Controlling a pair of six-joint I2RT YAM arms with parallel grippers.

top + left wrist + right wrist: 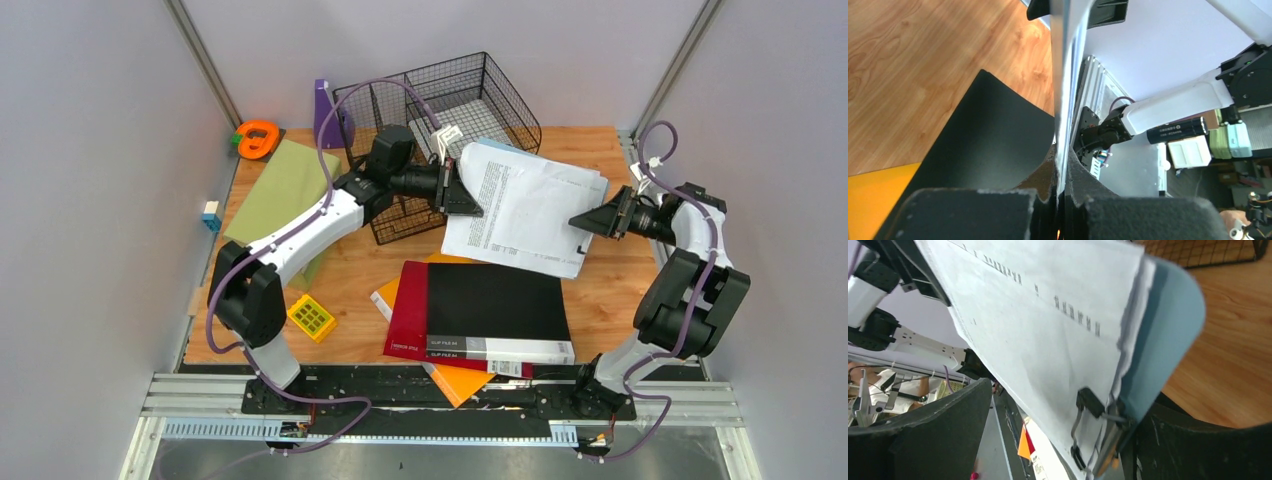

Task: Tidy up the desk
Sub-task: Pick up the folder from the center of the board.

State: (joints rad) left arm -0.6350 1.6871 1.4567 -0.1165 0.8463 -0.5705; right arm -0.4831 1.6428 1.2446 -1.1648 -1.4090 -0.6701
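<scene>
A: Surface of the desk point(610, 290)?
B: Light wood grain, smooth, with a faint sheen.
A: The basket point(470, 85) and sheets point(530, 200)?
B: Black metal wire; matt white printed paper with a black metal clip point(1088, 402). The folder point(495, 300): matt black cover.

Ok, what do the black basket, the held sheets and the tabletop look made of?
Wire basket: thin black wire, probably coated metal, judging by the see-through open grid.
Stack of sheets: matte white printed paper, thin and flexing at the edges.
Desk: smooth light-brown wood grain, either laminate or real wood.
</scene>
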